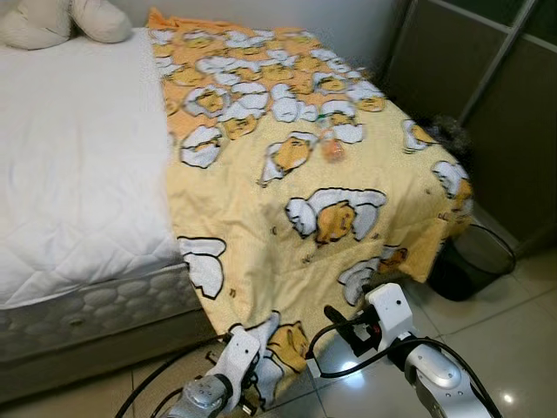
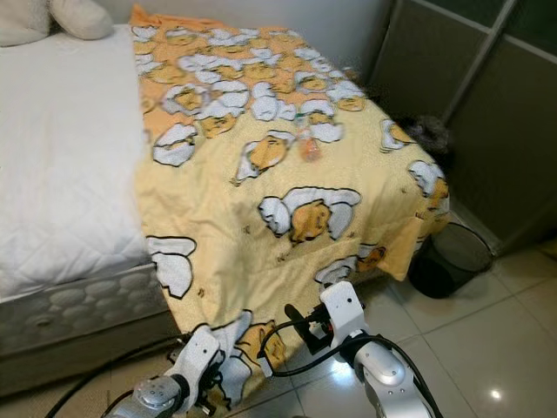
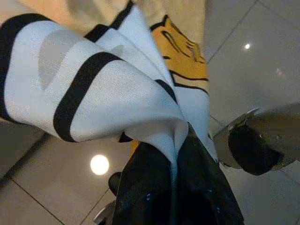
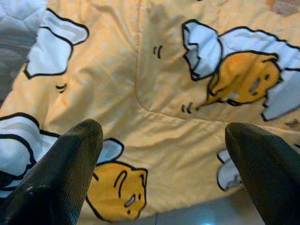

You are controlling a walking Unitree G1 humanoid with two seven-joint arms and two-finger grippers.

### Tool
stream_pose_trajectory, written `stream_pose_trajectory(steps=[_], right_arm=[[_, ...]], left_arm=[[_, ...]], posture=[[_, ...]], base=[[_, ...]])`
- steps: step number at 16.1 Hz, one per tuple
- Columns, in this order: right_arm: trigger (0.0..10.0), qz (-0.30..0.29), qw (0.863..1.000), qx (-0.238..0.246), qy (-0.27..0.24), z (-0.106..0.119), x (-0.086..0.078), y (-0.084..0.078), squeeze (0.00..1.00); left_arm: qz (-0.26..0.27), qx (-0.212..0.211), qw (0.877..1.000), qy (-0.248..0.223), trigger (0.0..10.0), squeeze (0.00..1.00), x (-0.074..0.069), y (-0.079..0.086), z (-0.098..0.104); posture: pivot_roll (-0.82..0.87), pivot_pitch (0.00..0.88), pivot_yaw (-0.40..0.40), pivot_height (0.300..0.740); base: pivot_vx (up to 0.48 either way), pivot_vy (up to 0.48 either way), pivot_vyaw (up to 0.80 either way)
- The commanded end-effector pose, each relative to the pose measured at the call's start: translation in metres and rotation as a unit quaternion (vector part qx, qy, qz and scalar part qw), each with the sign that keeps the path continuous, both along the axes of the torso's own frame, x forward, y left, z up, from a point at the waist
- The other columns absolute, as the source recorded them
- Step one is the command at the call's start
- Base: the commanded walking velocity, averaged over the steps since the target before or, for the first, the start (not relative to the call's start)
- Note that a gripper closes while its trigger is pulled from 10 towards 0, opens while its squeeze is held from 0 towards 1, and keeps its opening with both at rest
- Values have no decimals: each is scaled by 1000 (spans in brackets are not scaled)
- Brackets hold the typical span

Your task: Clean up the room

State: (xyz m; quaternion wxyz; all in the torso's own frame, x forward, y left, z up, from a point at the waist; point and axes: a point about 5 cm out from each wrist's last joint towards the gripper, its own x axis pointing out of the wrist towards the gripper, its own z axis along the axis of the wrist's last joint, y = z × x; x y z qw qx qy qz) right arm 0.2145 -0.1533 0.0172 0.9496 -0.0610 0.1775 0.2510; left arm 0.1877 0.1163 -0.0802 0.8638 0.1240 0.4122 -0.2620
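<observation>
The yellow cartoon-print blanket [image 1: 305, 192] is lying spread over the right side of the bed [image 1: 78, 157], its lower corner spilling off the foot edge down to the glossy tiled floor [image 1: 513, 340]. Beside the blanket, the bed's white quilted mattress is lying bare, with pale pillows [image 1: 61, 19] at its head. A dark round bin [image 1: 474, 259] is sitting on the floor just beside the blanket's hanging edge, near dark wardrobe doors [image 1: 487, 104]. The left gripper [image 3: 176, 161] is holding its fingers clamped on the soft hanging corner of the blanket. The right gripper [image 4: 161, 154] is hovering near the same edge, its fingers spread wide apart, facing the draped cloth.
</observation>
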Motion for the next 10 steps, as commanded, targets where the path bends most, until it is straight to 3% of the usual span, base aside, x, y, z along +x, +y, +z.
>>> stream_pose_trajectory(steps=[1,6,7,8,10], right_arm=[[10000,-1,1000,-10,8,-4,0,-3,0],[10000,6,1000,-19,22,-14,-4,-6,0],[10000,8,999,-23,27,-18,-6,-6,0],[10000,8,999,-24,29,-21,-7,-7,0],[10000,7,999,-27,34,-26,-8,-9,0]], left_arm=[[-21,10,1000,18,10000,0,-6,0,-3],[-72,81,990,89,10000,0,-49,25,-23],[-115,130,979,105,10000,0,-67,33,-29],[-115,149,976,110,10000,0,-74,40,-32],[-84,153,980,95,10000,0,-66,44,-29]], posture=[[-73,0,-75,736],[-70,0,-81,736],[-70,0,-82,736],[-78,0,-84,736],[-75,0,-86,736]], base=[[0,0,0],[0,0,0],[0,0,0],[0,0,0],[0,0,0]])
